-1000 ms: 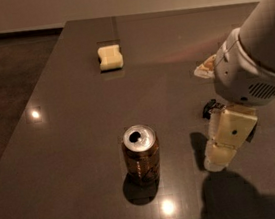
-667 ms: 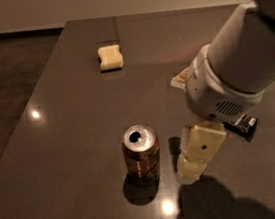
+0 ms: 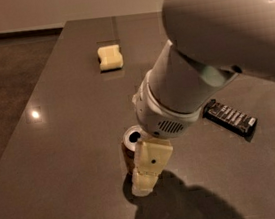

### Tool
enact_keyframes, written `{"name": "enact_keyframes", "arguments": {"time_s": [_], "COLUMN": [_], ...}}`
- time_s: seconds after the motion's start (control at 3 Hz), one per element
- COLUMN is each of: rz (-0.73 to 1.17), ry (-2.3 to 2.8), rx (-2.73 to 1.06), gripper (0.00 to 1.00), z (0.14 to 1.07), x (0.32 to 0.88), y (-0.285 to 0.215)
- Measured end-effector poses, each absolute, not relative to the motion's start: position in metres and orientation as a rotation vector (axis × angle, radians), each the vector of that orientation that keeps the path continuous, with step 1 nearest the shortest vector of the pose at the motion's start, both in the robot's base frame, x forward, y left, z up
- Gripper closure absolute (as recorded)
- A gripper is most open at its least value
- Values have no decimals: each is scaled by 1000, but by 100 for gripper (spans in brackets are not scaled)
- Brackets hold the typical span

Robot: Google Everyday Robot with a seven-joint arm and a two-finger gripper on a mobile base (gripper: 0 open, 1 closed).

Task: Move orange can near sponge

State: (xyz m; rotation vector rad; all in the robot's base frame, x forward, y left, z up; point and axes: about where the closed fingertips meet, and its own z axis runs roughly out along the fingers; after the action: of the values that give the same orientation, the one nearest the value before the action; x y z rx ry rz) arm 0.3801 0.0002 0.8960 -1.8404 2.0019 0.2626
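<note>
The orange can (image 3: 131,137) stands upright near the front of the dark table (image 3: 66,141). Only its silver top and a strip of its orange-brown left side show. My cream gripper (image 3: 145,173) hangs from the big white arm (image 3: 188,74) right at the can, covering its front and right side and staying above the table surface. The pale yellow sponge (image 3: 109,57) lies far back on the table, well apart from the can and the gripper.
A flat black rectangular bar (image 3: 229,115) lies on the table to the right of the arm. The table's front edge runs just below the gripper, and its left edge slants away to a dark floor (image 3: 3,84).
The arm has swung left from the can's right side, and the gripper now stands against the can and hides most of it. The can and sponge have not moved.
</note>
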Motion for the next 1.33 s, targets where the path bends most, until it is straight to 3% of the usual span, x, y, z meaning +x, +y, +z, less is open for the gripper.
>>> {"name": "enact_keyframes", "arguments": {"time_s": [0.33, 0.67, 1.0, 1.33], "rz": [299, 327, 335, 332], "ry": [2000, 1990, 1992, 1990], "rx": [-1857, -1866, -1843, -1827], "gripper": [0, 18, 49, 72], "z": [886, 889, 901, 910], "x": [382, 380, 379, 380], "y": [13, 16, 5, -2]}}
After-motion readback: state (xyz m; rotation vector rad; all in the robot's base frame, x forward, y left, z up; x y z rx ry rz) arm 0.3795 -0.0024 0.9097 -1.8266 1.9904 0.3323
